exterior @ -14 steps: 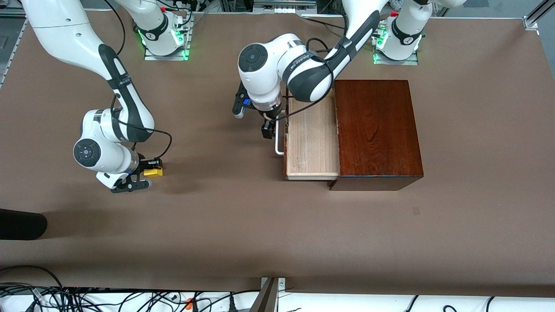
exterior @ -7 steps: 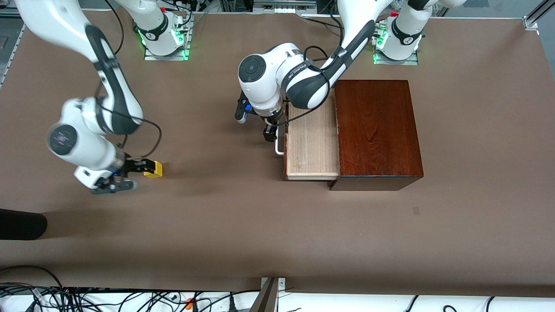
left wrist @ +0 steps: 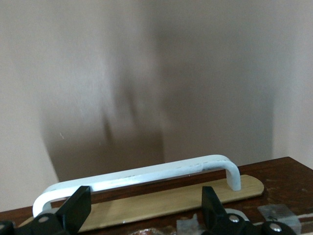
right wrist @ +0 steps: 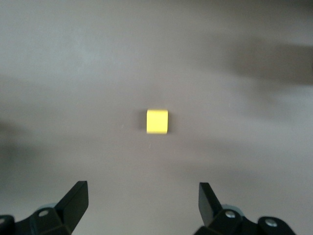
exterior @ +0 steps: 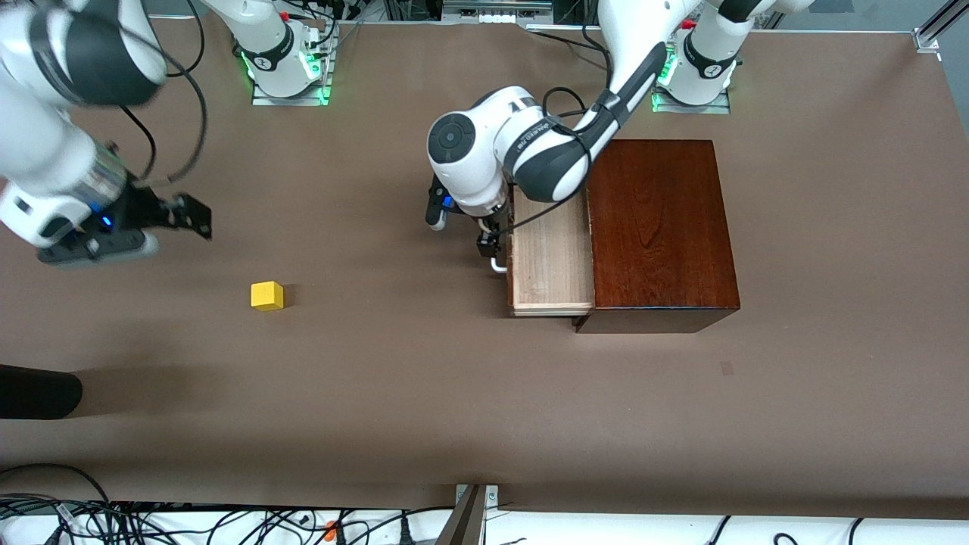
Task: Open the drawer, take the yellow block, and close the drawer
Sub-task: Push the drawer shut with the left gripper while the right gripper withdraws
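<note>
The yellow block (exterior: pixel 267 295) sits alone on the brown table toward the right arm's end; it also shows in the right wrist view (right wrist: pixel 157 121). My right gripper (exterior: pixel 182 227) is open and empty, raised above the table beside the block (right wrist: pixel 142 200). The drawer (exterior: pixel 553 257) of the dark red-brown wooden box (exterior: pixel 658 227) stands partly pulled out, showing its pale inside. My left gripper (exterior: pixel 488 246) is open at the drawer's front, its fingers (left wrist: pixel 78 205) spread along the white bar handle (left wrist: pixel 146 174) without closing on it.
A dark rounded object (exterior: pixel 38 390) lies at the table's edge at the right arm's end, nearer the front camera than the block. Cables run along the table's near edge. Both arm bases stand along the table's far edge.
My right gripper let go of the yellow block, rose and drew away toward the right arm's end. The drawer slid a little way into the box with my left gripper at its handle.
</note>
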Tool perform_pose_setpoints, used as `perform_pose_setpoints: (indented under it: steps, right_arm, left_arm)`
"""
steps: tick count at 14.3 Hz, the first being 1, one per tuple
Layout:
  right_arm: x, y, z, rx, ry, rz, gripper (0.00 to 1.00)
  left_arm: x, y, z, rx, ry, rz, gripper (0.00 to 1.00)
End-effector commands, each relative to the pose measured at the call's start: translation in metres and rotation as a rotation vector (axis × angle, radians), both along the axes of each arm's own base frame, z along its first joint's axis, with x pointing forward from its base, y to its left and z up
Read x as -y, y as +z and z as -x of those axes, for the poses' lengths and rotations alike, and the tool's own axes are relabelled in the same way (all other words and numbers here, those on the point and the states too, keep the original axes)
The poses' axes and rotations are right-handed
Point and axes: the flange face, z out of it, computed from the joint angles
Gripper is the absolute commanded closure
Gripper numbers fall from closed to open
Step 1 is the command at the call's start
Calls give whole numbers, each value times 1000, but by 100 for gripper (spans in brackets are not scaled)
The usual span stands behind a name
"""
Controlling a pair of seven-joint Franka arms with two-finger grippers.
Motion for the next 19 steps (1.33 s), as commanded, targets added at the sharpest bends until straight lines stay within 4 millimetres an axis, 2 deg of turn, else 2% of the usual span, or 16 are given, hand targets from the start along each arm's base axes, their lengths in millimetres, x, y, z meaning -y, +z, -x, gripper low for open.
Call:
perform_pose_setpoints:
  steps: [1, 3, 8, 10, 13, 15, 17, 19]
  right_arm:
    - [-5, 46, 7, -55, -52, -16, 0]
    - [-4, 60, 10, -58, -56, -14, 0]
    - [-6, 62, 9, -51, -55, -12, 0]
    - [-2, 66, 7, -44, -53, -15, 0]
    - [3, 68, 7, -41, -61, -15, 0]
    - [-2, 69, 8, -38, -59, -6, 0]
    - [-1, 69, 6, -31, -58, -15, 0]
    - [-2, 68, 6, -31, -52, -15, 0]
  left_arm:
    - [-32, 18, -18, 5, 9, -78, 0]
    - [-46, 14, -20, -24, 27, -117, 0]
    - [-79, 4, -15, 14, -15, -263, 0]
    - [-110, 2, -29, -2, 27, -279, 0]
    - [-141, 0, -40, -21, 67, -295, 0]
    - [-140, 1, -42, -16, 69, -287, 0]
    - [-122, 9, -37, 1, 77, -256, 0]
    - [-92, 27, -29, 41, 150, -206, 0]
